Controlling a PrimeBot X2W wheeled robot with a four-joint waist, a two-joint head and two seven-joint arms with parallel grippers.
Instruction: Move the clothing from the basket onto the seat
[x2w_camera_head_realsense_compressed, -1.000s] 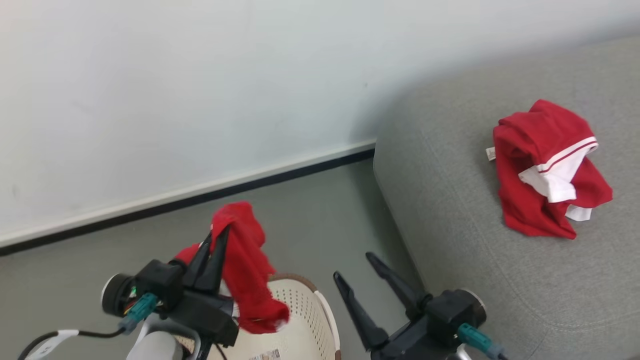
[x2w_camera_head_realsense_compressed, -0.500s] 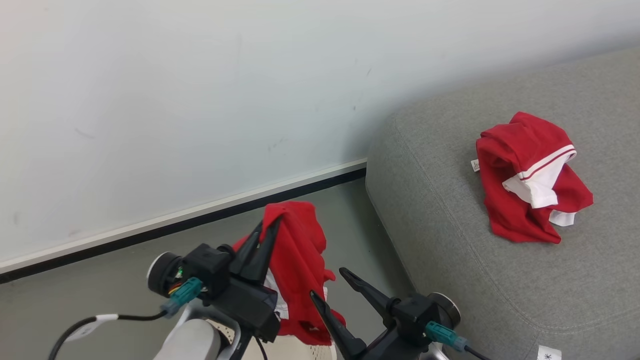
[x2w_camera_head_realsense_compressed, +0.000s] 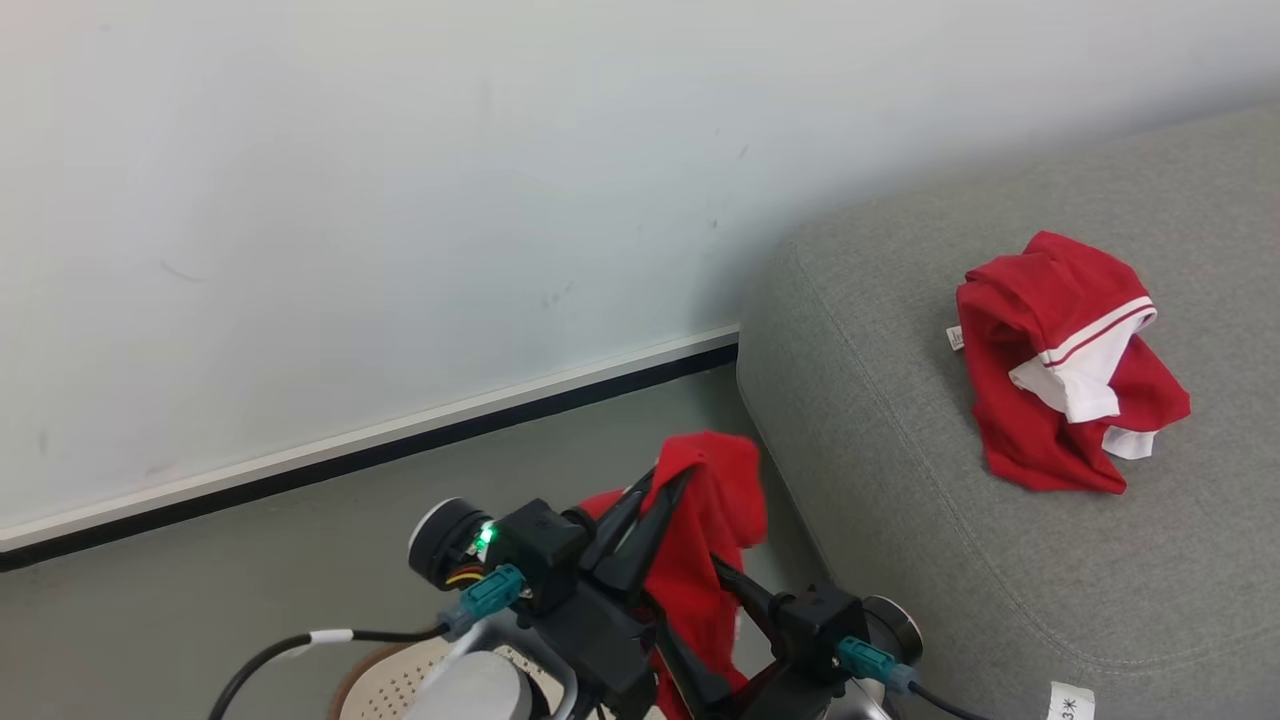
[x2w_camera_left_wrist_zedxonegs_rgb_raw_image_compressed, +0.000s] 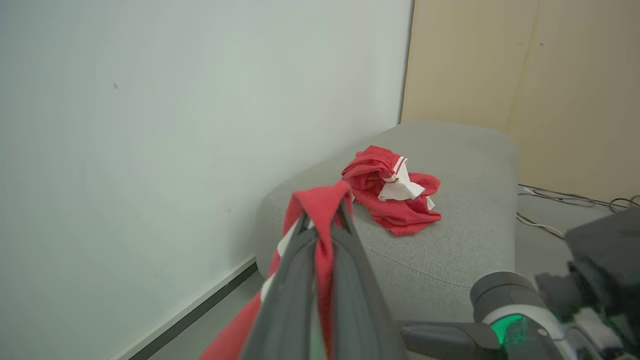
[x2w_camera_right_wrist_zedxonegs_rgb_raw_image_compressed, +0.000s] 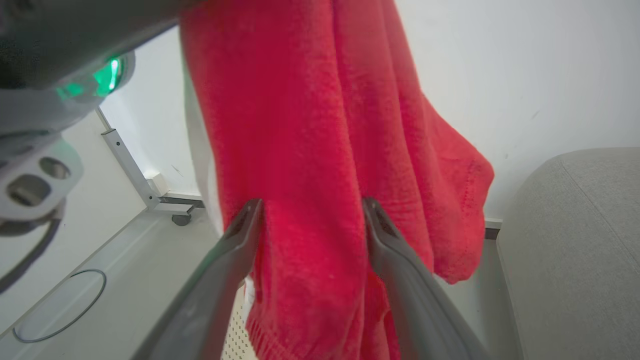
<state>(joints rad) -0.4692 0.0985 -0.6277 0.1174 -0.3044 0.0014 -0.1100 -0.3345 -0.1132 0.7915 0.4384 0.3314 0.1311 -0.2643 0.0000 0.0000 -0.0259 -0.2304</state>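
My left gripper (x2w_camera_head_realsense_compressed: 668, 480) is shut on a red piece of clothing (x2w_camera_head_realsense_compressed: 715, 505), which hangs down from its fingertips just left of the grey seat (x2w_camera_head_realsense_compressed: 950, 560). In the left wrist view the fabric (x2w_camera_left_wrist_zedxonegs_rgb_raw_image_compressed: 322, 200) drapes over the closed left gripper (x2w_camera_left_wrist_zedxonegs_rgb_raw_image_compressed: 322, 225). My right gripper (x2w_camera_head_realsense_compressed: 690, 590) stands open below it. In the right wrist view the hanging clothing (x2w_camera_right_wrist_zedxonegs_rgb_raw_image_compressed: 310, 150) falls across the gap of that gripper (x2w_camera_right_wrist_zedxonegs_rgb_raw_image_compressed: 311, 202). A second red-and-white garment (x2w_camera_head_realsense_compressed: 1040, 430) lies crumpled on the seat (x2w_camera_left_wrist_zedxonegs_rgb_raw_image_compressed: 450, 240). The cream basket (x2w_camera_head_realsense_compressed: 395, 685) shows at the bottom edge, partly hidden by my left arm.
A pale wall with a dark baseboard (x2w_camera_head_realsense_compressed: 450, 410) runs behind the grey floor. Cables (x2w_camera_left_wrist_zedxonegs_rgb_raw_image_compressed: 565, 200) lie on the floor past the seat, before a beige panel (x2w_camera_left_wrist_zedxonegs_rgb_raw_image_compressed: 550, 75). A wheeled metal frame leg (x2w_camera_right_wrist_zedxonegs_rgb_raw_image_compressed: 150, 195) stands by the wall.
My left gripper has carried the red garment to the right, off the basket and toward the seat, and it now hangs over my right gripper. The camera has shifted as well.
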